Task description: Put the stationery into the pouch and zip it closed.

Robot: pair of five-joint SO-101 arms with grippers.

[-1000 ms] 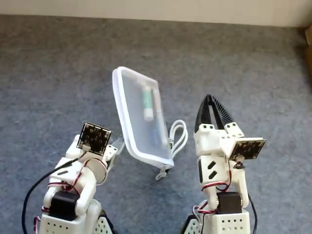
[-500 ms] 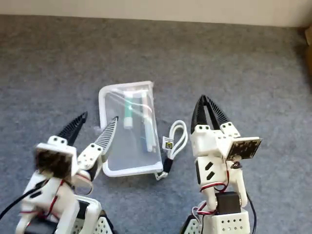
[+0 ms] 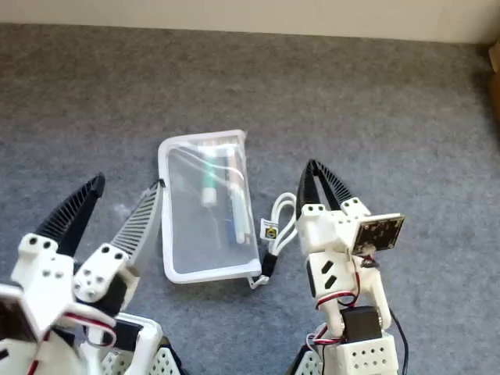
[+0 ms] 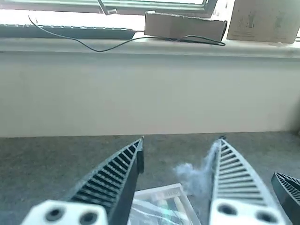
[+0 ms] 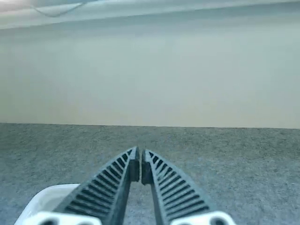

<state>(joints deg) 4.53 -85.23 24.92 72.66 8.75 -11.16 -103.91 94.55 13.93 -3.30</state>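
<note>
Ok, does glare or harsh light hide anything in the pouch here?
High view: the clear pouch carries a pale sheen, yet the stationery inside reads through it. Left wrist view: the window ledge is washed out by daylight. Right wrist view: even light on the wall, no glare.

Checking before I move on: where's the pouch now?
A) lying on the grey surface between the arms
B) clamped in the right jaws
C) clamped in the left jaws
A: the pouch lies flat on the surface; the left gripper is open beside it, the right gripper shut and empty.
</note>
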